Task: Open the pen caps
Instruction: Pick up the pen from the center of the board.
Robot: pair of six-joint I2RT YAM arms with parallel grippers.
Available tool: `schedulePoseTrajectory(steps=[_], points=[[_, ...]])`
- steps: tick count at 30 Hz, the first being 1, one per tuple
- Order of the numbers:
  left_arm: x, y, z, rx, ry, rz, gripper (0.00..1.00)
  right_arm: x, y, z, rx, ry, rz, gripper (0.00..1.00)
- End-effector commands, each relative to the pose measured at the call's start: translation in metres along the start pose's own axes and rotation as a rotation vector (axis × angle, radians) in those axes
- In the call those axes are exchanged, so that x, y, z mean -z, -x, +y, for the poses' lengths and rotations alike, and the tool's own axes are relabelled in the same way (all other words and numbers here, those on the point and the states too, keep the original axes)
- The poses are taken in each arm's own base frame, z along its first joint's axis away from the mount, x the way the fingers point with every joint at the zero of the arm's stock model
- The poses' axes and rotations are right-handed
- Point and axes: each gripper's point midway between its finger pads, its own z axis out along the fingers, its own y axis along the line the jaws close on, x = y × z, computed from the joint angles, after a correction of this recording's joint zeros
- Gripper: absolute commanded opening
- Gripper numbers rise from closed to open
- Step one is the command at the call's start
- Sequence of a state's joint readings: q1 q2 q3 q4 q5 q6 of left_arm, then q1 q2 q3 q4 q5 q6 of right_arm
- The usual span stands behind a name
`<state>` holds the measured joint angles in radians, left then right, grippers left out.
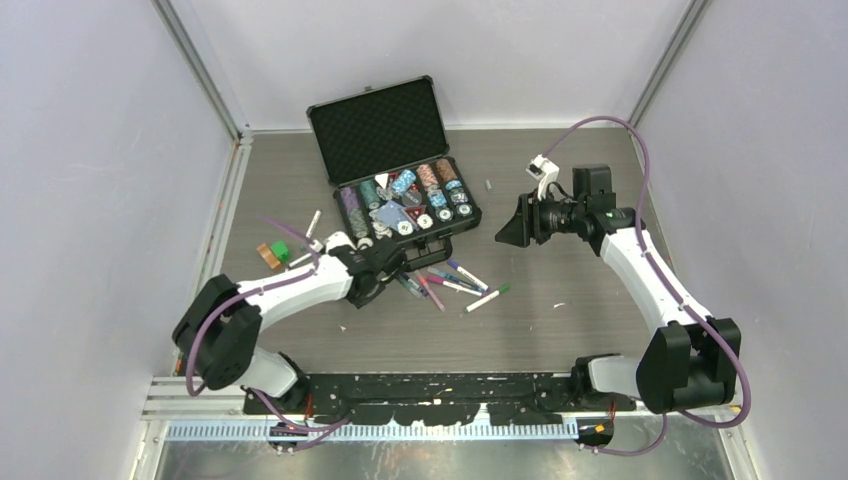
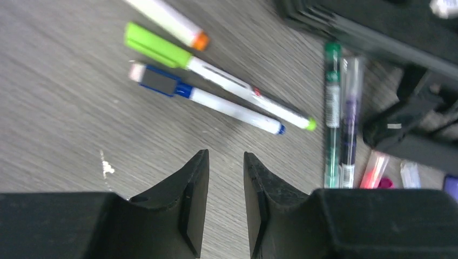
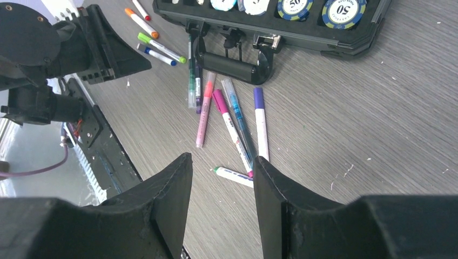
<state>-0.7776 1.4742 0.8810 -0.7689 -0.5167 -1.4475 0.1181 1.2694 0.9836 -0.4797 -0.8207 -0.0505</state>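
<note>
Grey wood-grain tabletop beneath slim cylindrical plastic pens

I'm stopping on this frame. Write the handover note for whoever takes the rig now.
Left gripper: open, empty, low over the table beside the lime-capped pen and blue-capped pen.
Right gripper: open, empty, raised, facing the pens piled before the black case.
Done: unclear; small orange and green pieces far left are toy blocks, not caps.
Left: several pens still capped.

Glossy plastic pens lie on the matt, grey wood-grain table beside a foam-lined black case.
</note>
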Motion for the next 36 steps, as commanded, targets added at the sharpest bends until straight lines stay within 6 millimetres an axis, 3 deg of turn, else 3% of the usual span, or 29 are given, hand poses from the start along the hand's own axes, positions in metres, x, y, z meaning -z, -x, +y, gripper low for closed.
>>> schedulePoseTrajectory(steps=[1,4,11,18,30,36], points=[[0.0,0.029,0.012,0.297,0.017,-0.071,0.33,0.005,0.02,0.008,0.066,0.015,-0.044,0.5],[-0.008,0.03,0.023,0.394,0.064,-0.019,0.31,0.003,0.019,0.006,0.064,0.014,-0.039,0.5],[-0.008,0.037,0.019,0.461,0.091,-0.018,0.28,0.001,0.016,0.002,0.049,0.011,-0.02,0.5],[-0.015,0.03,0.026,0.5,0.122,0.0,0.27,0.0,0.015,0.001,0.045,0.011,-0.013,0.5],[-0.034,0.022,0.017,0.537,0.137,0.073,0.27,0.0,0.014,0.0,0.045,0.004,-0.01,0.5],[-0.038,0.012,0.024,0.513,0.201,0.115,0.26,0.0,0.014,-0.001,0.048,0.002,-0.008,0.5]])
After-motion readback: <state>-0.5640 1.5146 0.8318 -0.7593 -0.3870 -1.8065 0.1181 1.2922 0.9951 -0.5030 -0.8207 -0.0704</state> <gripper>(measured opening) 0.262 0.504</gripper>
